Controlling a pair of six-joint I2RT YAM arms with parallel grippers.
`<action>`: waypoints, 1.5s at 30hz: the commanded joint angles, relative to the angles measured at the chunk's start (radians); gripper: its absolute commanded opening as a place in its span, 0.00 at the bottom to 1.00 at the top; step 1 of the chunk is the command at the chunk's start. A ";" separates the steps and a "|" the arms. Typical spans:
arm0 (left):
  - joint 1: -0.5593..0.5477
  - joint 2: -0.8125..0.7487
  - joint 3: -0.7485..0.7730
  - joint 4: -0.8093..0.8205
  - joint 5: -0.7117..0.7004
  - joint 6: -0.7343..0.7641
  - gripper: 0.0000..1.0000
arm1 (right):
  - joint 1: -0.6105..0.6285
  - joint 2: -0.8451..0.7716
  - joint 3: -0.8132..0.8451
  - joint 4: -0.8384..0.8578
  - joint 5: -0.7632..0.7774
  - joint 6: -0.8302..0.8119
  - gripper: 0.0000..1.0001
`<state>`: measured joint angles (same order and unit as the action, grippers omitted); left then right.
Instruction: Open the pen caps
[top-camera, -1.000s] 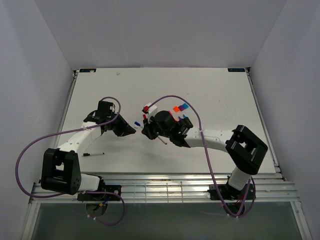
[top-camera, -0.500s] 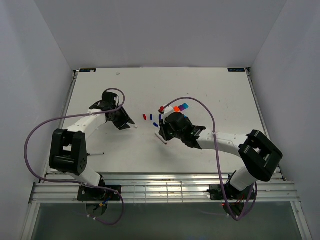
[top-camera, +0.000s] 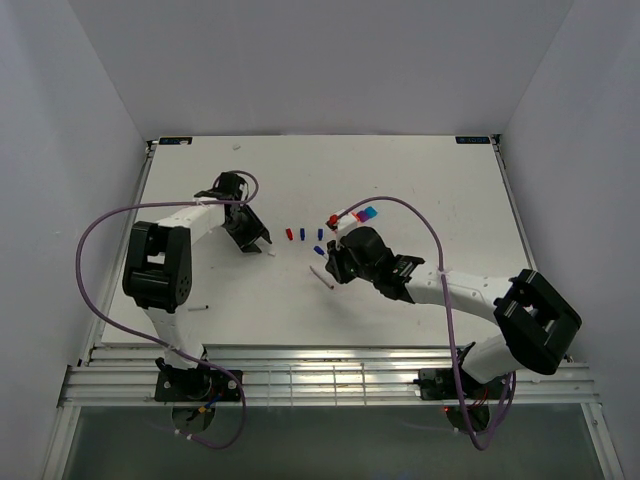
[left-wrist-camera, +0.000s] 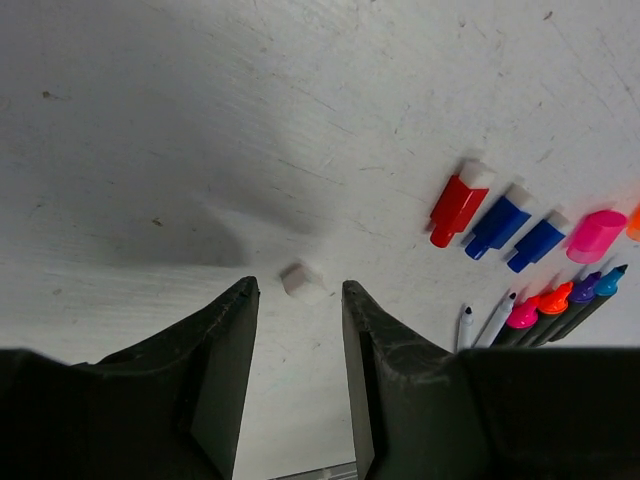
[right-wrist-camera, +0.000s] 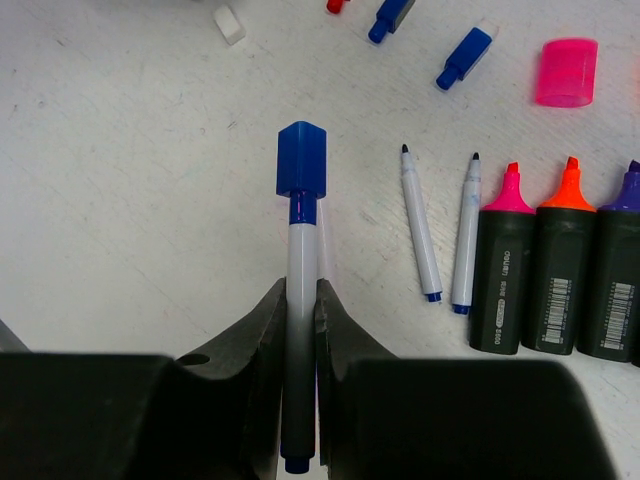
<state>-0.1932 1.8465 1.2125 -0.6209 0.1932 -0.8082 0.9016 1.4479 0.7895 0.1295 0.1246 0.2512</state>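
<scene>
My right gripper (right-wrist-camera: 301, 290) is shut on a thin white pen (right-wrist-camera: 301, 260) whose blue cap (right-wrist-camera: 301, 160) sits on its far end, just above the table. Loose caps lie beyond it: white (right-wrist-camera: 229, 24), two blue (right-wrist-camera: 463, 55), and pink (right-wrist-camera: 566, 72). My left gripper (left-wrist-camera: 298, 290) is open and empty, low over the table, with the small white cap (left-wrist-camera: 300, 282) just ahead of its tips. Red (left-wrist-camera: 455, 205), blue (left-wrist-camera: 497, 225) and pink (left-wrist-camera: 595, 235) caps lie to its right. In the top view the left gripper (top-camera: 258, 243) and right gripper (top-camera: 332, 263) are apart, with the loose caps (top-camera: 303, 234) between them.
Two uncapped thin white pens (right-wrist-camera: 420, 225) and uncapped black markers with pink (right-wrist-camera: 510, 265), orange (right-wrist-camera: 565, 265) and purple tips lie right of the held pen. A thin pen (top-camera: 190, 308) lies near the left arm. Colored items (top-camera: 365, 214) lie behind the right gripper.
The two grippers were close together; now they are apart. The right gripper moved right with the pen. The left gripper moved lower, and the loose caps now show between them.
</scene>
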 joint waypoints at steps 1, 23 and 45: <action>-0.006 0.008 0.053 -0.037 -0.012 -0.040 0.49 | -0.012 -0.024 -0.015 0.038 -0.011 -0.023 0.08; -0.092 0.131 0.173 -0.246 -0.210 -0.278 0.44 | -0.026 -0.098 -0.113 0.125 -0.045 -0.044 0.08; -0.117 0.014 0.176 -0.368 -0.431 -0.295 0.45 | -0.049 -0.158 -0.180 0.160 -0.095 -0.050 0.08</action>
<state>-0.3099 1.9442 1.3853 -0.9459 -0.1448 -1.0805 0.8566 1.3075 0.6170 0.2405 0.0406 0.2058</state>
